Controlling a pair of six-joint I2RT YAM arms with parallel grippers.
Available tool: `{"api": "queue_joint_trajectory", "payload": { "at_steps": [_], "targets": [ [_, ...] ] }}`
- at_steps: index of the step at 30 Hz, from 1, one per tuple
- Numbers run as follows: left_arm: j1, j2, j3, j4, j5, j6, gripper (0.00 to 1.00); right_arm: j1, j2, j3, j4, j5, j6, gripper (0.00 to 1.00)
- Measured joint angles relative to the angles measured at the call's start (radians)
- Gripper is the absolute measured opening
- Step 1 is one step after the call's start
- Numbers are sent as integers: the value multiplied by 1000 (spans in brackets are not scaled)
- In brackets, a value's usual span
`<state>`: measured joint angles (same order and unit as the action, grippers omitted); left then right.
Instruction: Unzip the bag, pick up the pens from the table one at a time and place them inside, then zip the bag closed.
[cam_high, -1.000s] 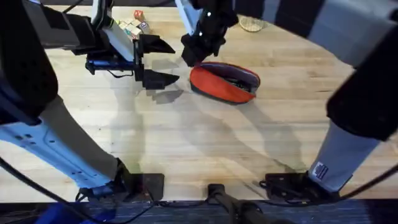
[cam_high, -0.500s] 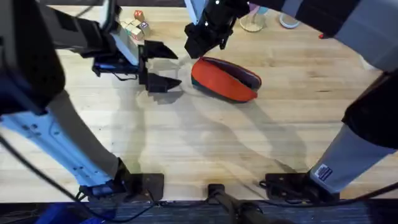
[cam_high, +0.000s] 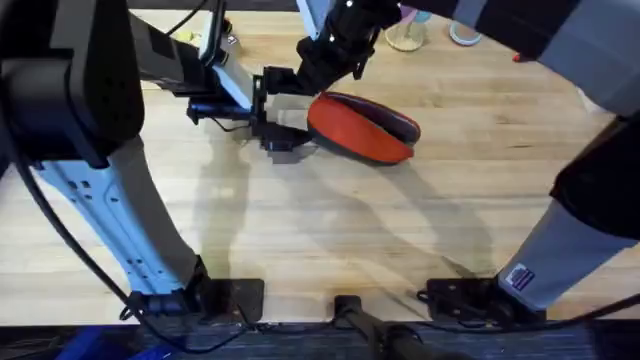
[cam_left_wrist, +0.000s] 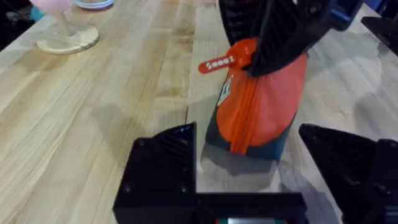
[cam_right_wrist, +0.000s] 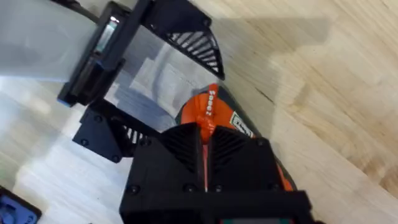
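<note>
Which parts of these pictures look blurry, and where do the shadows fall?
Overhead: both arms loom large and soft-edged near the camera, and pale shadows stretch over the table toward the bases. Left wrist: the near fingers are blurred, the bag sharper. Right wrist: the left fingers shadow the wood beside the bag.

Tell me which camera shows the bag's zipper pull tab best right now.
The left wrist view: the zipper pull tab sticks out sideways from the bag, lettering visible. The right wrist view shows the tab flat-on above its own closed jaws. Overhead, the right gripper covers that end.
</note>
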<state>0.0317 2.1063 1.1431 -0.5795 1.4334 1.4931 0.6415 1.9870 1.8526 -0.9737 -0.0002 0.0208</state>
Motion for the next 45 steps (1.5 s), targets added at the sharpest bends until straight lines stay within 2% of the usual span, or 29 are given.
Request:
{"api": "queue_joint_trajectory", "payload": {
  "at_steps": [5,6,7,16,25,30,32,33,34,45],
  "targets": [
    [-16,0,0,49,3,-52,993,0,0,0,0,0,0,30],
    [-16,0,0,73,7,-97,993,0,0,0,0,0,0,30],
    [-16,0,0,79,9,-110,993,0,0,0,0,0,0,30],
    [-23,0,22,86,46,-199,993,0,0,0,1,0,0,31],
    [-34,0,71,74,62,-238,993,0,0,0,3,0,0,31],
    [-55,0,71,48,39,-245,983,0,0,0,9,0,0,31],
    [-59,0,71,49,36,-248,841,0,0,0,10,0,0,31],
    [-60,0,71,49,36,-251,730,0,0,0,10,0,0,31],
    [-66,0,71,49,32,-249,66,0,0,0,16,5,0,31],
    [-66,0,71,48,32,-251,43,1,0,6,-24,31,-18,31]
  ]
}}
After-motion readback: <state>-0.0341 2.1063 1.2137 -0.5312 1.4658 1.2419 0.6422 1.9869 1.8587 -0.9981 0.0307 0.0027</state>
